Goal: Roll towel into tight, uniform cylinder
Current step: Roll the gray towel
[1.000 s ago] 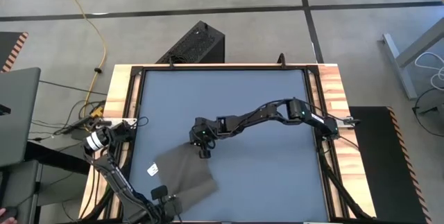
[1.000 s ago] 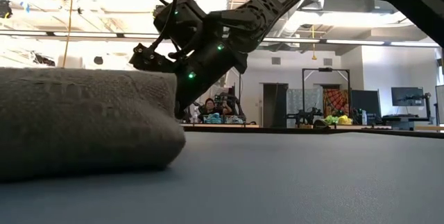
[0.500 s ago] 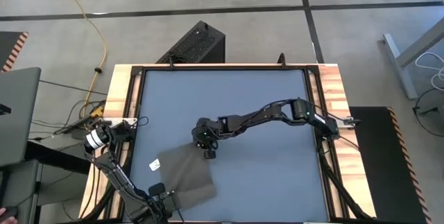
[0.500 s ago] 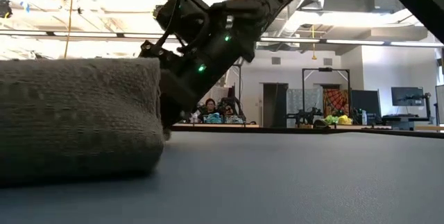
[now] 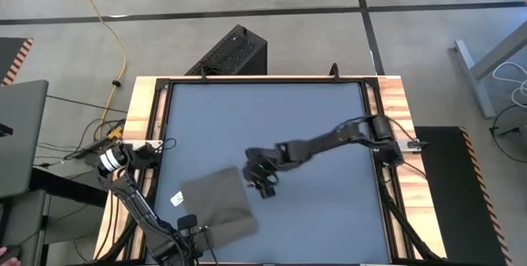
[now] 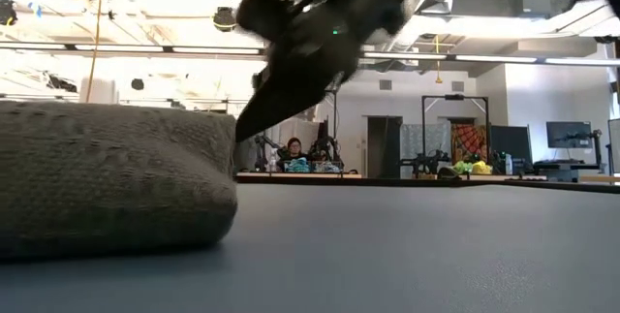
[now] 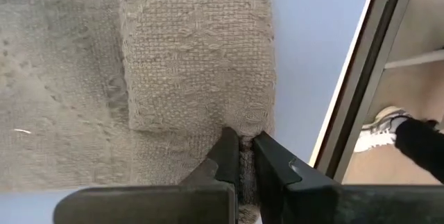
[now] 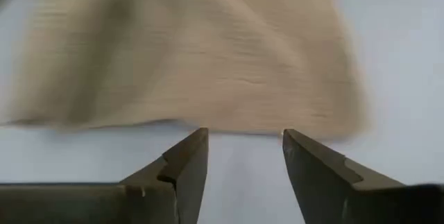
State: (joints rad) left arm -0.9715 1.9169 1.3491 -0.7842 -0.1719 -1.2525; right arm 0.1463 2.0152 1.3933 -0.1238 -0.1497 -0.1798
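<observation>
The taupe towel lies folded on the blue table top near the near-left corner, its white tag at its left edge. In the low view the towel is a thick, rounded heap. My left gripper is at the towel's near edge, shut on the cloth. My right gripper hovers open just right of the towel's far right corner. Its fingers stand short of the towel's edge with nothing between them. In the low view the right gripper hangs above the table. My left gripper pinches a raised ridge of cloth at the towel's near edge between its two fingers, close to the corner beside the table's side rail. The fingers come in from the table's left side. The towel lies slack on the table; how many layers they hold cannot be told.
A dark frame rail runs along the table's edge close to the left gripper. The blue table surface stretches to the far and right sides of the towel. A person's shoe shows beyond the rail.
My right gripper has opened and let go of the towel's far right corner, then pulled away toward the table's right edge and risen. The freed corner has sunk back onto the heap, which now looks lower and rounder.
</observation>
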